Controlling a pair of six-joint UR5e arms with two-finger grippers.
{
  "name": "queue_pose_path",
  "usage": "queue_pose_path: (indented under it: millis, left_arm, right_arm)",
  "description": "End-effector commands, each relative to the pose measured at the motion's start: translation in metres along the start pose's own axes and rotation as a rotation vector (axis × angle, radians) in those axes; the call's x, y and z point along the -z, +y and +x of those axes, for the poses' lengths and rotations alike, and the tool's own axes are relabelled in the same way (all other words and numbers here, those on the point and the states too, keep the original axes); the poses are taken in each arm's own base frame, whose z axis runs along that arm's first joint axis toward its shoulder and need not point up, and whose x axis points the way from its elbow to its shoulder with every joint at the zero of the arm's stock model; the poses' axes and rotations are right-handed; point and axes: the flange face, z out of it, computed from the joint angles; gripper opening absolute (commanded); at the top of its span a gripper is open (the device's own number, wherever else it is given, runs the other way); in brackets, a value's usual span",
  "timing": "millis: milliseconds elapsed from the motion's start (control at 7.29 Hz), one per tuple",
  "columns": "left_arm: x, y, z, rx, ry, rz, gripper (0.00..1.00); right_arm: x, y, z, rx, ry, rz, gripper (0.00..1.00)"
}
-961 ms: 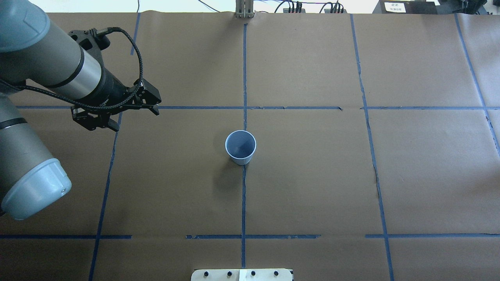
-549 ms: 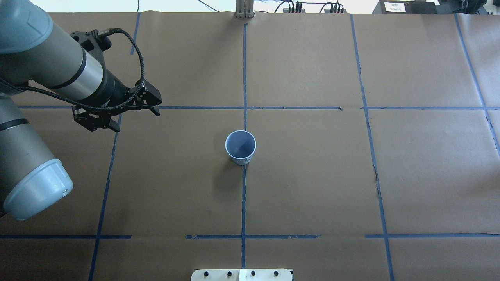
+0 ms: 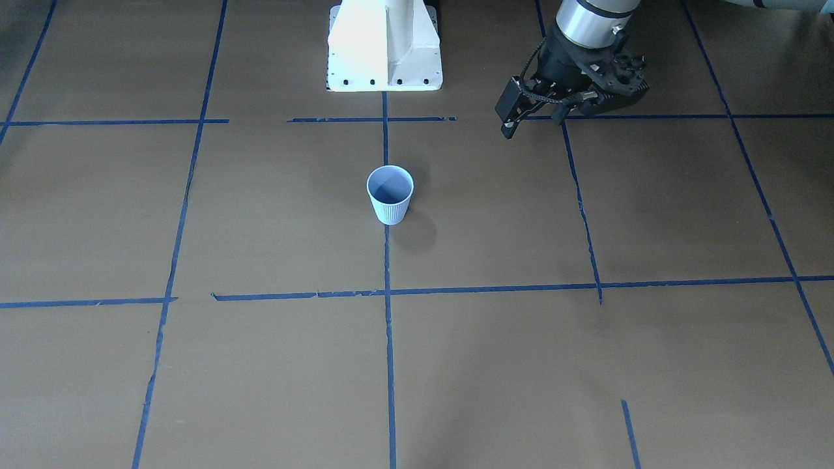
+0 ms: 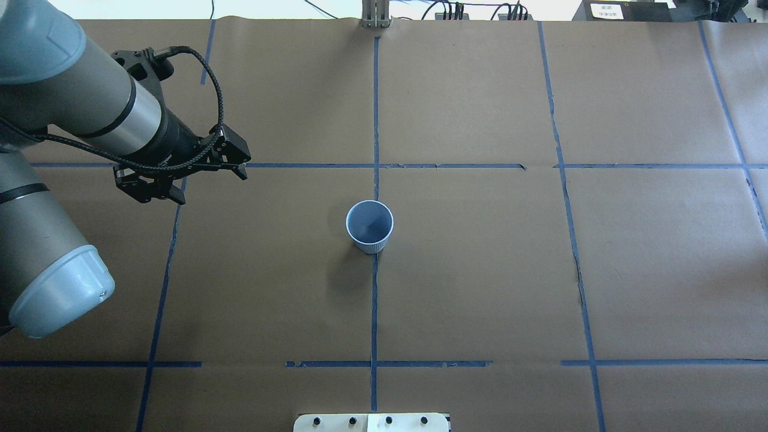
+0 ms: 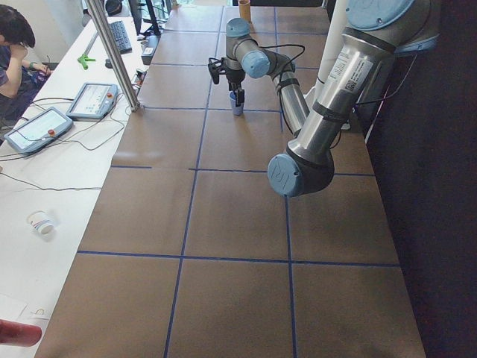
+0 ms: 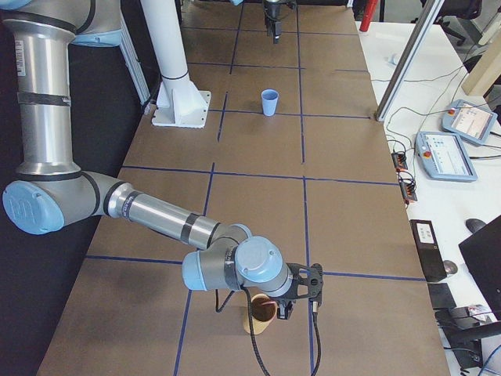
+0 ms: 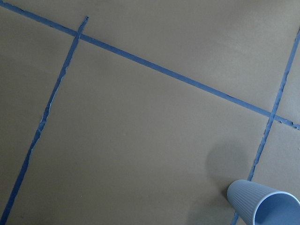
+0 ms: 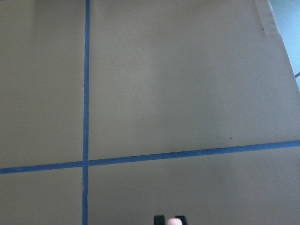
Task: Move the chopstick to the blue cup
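Matte brown kraft paper (image 4: 480, 288) covers the whole surface, gridded with dark blue tape (image 4: 375, 108). Blue cup (image 4: 369, 226), ribbed and tapered, stands upright at centre on a tape line. Left gripper (image 4: 210, 187) hovers far-left, jaws wide apart, empty. It has shifted slightly right versus a second ago; cup unmoved. Right gripper (image 8: 174, 218) is at the paper's right end, fingertips pinching the chopstick (image 8: 174, 222); only its pinkish rounded tip shows.

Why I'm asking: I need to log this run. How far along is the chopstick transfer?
Done: nothing yet; the blue cup stands upright and empty. In hand: the right tool seems to pinch a pinkish chopstick tip, far from the cup. The left tool hovers open, empty. Left: carrying the chopstick over and dropping it in.
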Motion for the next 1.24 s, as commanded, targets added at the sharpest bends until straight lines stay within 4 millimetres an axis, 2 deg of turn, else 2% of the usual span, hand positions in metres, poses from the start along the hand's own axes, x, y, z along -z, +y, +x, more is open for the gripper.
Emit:
queue_pose_path:
  millis: [0, 137, 275, 549, 686, 824, 961, 1098]
  left_arm:
    - [0.000, 0.000, -0.001, -0.001, 0.000, 0.000, 1.00]
    - [-0.001, -0.001, -0.001, 0.001, -0.002, 0.000, 1.00]
    - [0.001, 0.000, -0.001, -0.003, 0.002, 0.001, 1.00]
    - [0.001, -0.001, -0.002, -0.001, -0.001, 0.001, 1.00]
    - [0.002, 0.000, -0.002, -0.001, 0.001, 0.002, 1.00]
    - [0.004, -0.002, -0.003, 0.001, 0.002, 0.004, 1.00]
    - [-0.001, -0.004, -0.018, 0.003, -0.018, 0.002, 1.00]
    - [0.002, -0.017, -0.031, -0.070, -0.030, 0.019, 1.00]
  right_arm:
    - [0.044, -0.013, -0.023, 0.048, -0.006, 0.082, 0.00]
    - [0.056, -0.018, -0.037, 0.070, -0.007, 0.093, 0.00]
    - [0.059, -0.014, -0.041, 0.096, -0.005, 0.091, 0.00]
    - [0.077, -0.019, -0.052, 0.099, -0.003, 0.106, 0.00]
    - [0.094, -0.024, -0.072, 0.094, -0.002, 0.099, 0.00]
    - [0.125, -0.030, -0.116, 0.061, 0.000, 0.052, 0.00]
    - [0.161, -0.048, -0.183, 0.066, 0.014, 0.011, 0.00]
    - [0.173, -0.075, -0.246, 0.090, 0.012, -0.028, 0.00]
